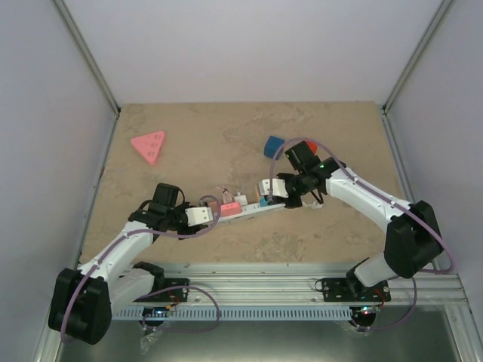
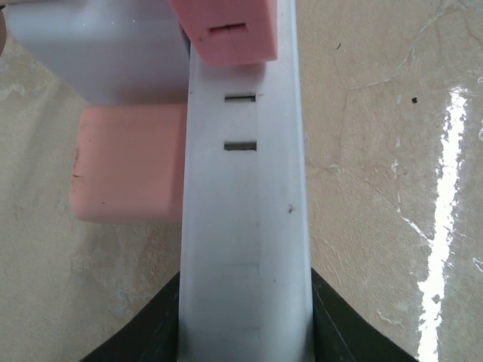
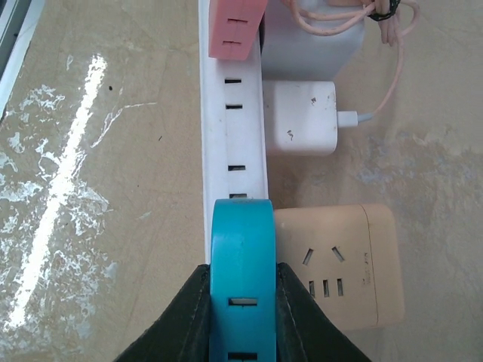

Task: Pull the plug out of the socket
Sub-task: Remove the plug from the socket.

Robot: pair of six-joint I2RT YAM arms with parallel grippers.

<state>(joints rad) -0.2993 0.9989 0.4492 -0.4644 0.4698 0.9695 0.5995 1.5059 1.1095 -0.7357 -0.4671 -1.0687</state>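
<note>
The socket (image 1: 253,209), a long white strip, lies across the middle of the table. My left gripper (image 1: 205,216) is shut on its left end; in the left wrist view the white strip (image 2: 245,226) fills the gap between the black fingers (image 2: 151,335). My right gripper (image 1: 266,188) is shut on a teal plug (image 3: 241,256) that stands on the strip (image 3: 232,128), with the fingers (image 3: 185,317) pressed against both its sides. A pink plug (image 1: 230,209) sits further along the strip, and it shows too as the pink plug (image 3: 234,26) at the top of the right wrist view.
Beside the strip lie a white charger (image 3: 298,117) with a pink cable, a beige adapter (image 3: 339,264) and a pink adapter (image 2: 128,162). A pink triangular block (image 1: 149,145) lies at the far left and a blue cube (image 1: 274,145) behind the right arm.
</note>
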